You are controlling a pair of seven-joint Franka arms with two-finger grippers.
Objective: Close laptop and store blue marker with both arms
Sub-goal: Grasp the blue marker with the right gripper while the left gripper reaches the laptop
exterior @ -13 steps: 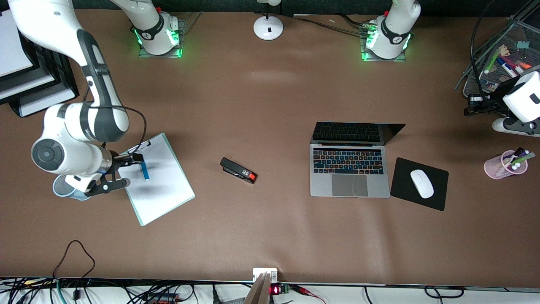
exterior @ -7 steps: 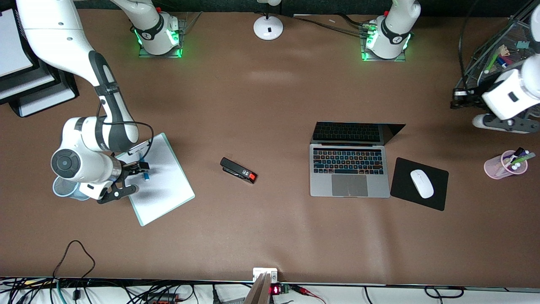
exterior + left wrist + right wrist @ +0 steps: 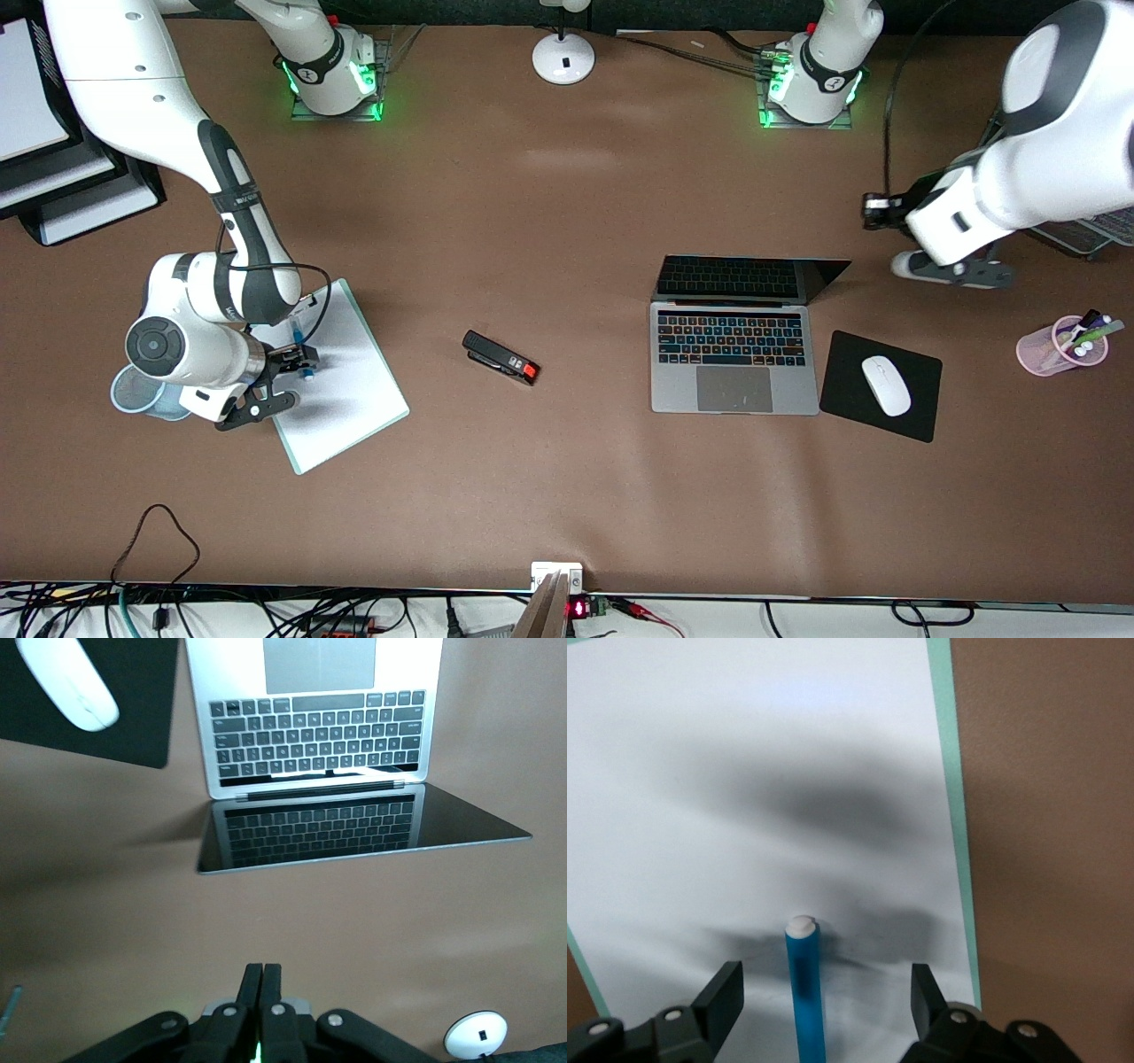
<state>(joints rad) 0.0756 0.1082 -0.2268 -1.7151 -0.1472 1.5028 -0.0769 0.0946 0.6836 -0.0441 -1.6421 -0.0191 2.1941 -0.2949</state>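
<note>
The blue marker (image 3: 306, 373) lies on the white paper of a clipboard (image 3: 345, 399) at the right arm's end of the table. My right gripper (image 3: 295, 359) is low over it, open. In the right wrist view the marker (image 3: 804, 992) lies between the spread fingers (image 3: 722, 997) of my right gripper (image 3: 824, 997), untouched. The silver-grey laptop (image 3: 733, 354) stands open, its screen tilted back. My left gripper (image 3: 875, 213) is shut and empty over the bare table, beside the laptop's screen toward the left arm's end. The left wrist view shows my left gripper (image 3: 261, 979) with the laptop (image 3: 319, 735) ahead of it.
A black stapler (image 3: 500, 357) lies mid-table. A white mouse (image 3: 886, 385) sits on a black mouse pad (image 3: 842, 394) beside the laptop. A pink cup of markers (image 3: 1059, 347) stands at the left arm's end. A mesh cup (image 3: 133, 390) stands beside the clipboard. A lamp base (image 3: 563, 58) stands between the arm bases.
My right gripper has shifted along the clipboard and come down around the marker. My left arm has swung from the wire tray toward the laptop's screen.
</note>
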